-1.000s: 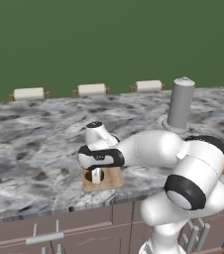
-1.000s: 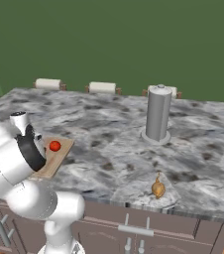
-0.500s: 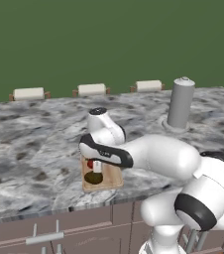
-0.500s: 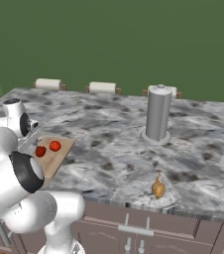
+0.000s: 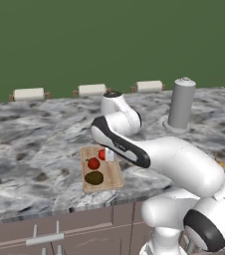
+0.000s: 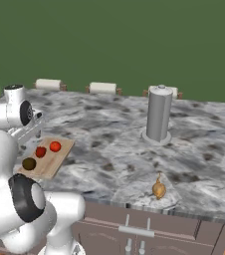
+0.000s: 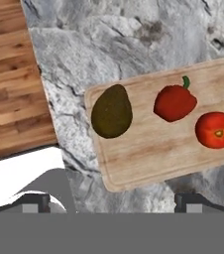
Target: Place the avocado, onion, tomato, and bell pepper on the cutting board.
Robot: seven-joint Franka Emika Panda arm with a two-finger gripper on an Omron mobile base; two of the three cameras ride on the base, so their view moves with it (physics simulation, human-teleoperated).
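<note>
Cutting board: I am seeing it lying flat on the marble counter, near the front edge. In the hand view it is running from centre out toward 3 o'clock.
Avocado: it is resting on the board at the end nearest the counter's edge, at 9 o'clock of the bell pepper in the hand view.
Bell pepper: red with a green stem; it is sitting on the board between avocado and tomato, touching neither.
Tomato: it is lying on the board at about 4 o'clock of the pepper, just beside it.
Onion: I am finding it on the bare counter in the right base view, well apart from the board, at roughly 3 o'clock of it and close to the front edge, stem tip pointing up.
Gripper: I am looking down along it from above the board; the two dark fingertips are standing wide apart at the bottom of the hand view, pinching nothing and touching nothing.
Arm: in the left base view it is arching over the far end of the board, covering part of the tomato.
Canister: a tall grey cylinder is standing upright at 12 o'clock of the onion, well apart from it.
Back wall: three pale rolls are lining the counter's rear edge.
</note>
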